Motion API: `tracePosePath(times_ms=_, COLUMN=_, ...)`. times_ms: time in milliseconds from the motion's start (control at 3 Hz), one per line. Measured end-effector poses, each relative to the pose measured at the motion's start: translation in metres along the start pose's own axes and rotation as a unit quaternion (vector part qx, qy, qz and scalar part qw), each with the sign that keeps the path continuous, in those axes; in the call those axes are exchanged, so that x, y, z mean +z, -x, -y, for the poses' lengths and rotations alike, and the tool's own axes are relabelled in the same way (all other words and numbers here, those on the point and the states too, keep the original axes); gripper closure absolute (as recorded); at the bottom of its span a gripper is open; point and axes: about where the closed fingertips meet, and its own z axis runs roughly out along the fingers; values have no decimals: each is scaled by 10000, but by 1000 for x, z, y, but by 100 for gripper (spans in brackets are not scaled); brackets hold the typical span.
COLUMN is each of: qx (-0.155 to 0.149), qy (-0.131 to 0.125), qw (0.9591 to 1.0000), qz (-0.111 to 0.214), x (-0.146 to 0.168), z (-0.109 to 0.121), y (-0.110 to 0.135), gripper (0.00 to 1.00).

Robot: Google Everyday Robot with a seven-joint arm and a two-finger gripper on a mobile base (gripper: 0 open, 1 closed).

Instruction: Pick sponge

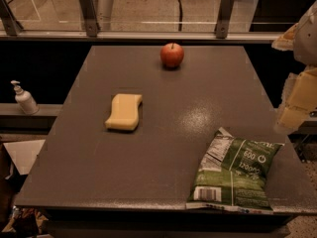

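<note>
The sponge (124,112) is a pale yellow foam block with wavy sides. It lies flat on the grey table (163,152), left of the middle. My gripper (296,90) is at the right edge of the view, off the table's right side and well away from the sponge. Its pale yellow blocky fingers (298,103) show large and close to the camera, partly cut off by the frame edge. Nothing is seen in the gripper.
A red apple (172,55) stands at the table's far middle. A green chip bag (233,172) lies at the front right corner. A white pump bottle (24,99) stands on a ledge left of the table. A glass railing (148,29) runs behind.
</note>
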Motion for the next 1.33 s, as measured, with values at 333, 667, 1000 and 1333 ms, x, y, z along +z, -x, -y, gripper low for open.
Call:
tracePosePath(times_ms=333, qx=0, qy=-1, qw=10000, qz=0, x=0, z=0, y=0, gripper=0)
tracePosePath(times_ms=667, qx=-115, qy=35, qw=9999, qz=17, x=16, z=-6, y=15, gripper=0)
tracePosePath(times_ms=1000, qx=-482, qy=72, qw=9987, qz=141, x=40, z=-22, y=44, gripper=0)
tracePosePath(times_ms=1333, qx=-714, qy=221, qw=9965, qz=374, x=66, z=-37, y=75, gripper=0)
